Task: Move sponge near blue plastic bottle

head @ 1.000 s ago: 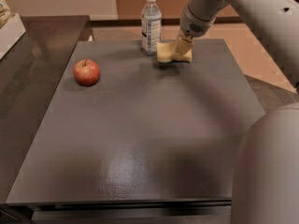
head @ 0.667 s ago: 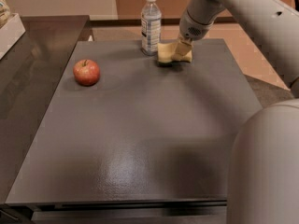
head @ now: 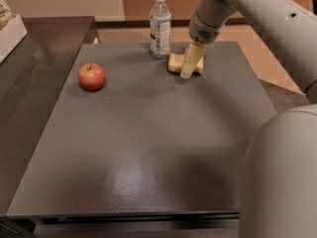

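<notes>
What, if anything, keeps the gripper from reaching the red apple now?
Probably nothing, so likely yes. The gripper is at the sponge, beside the blue plastic bottle; the apple sits apart on the table, with only bare tabletop between it and the gripper.

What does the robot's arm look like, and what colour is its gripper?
The arm is thick, round and whitish-grey, with small dark dots. Its gripper, at the sponge beside the bottle, is slim and cream-coloured, below a round grey wrist.
</notes>
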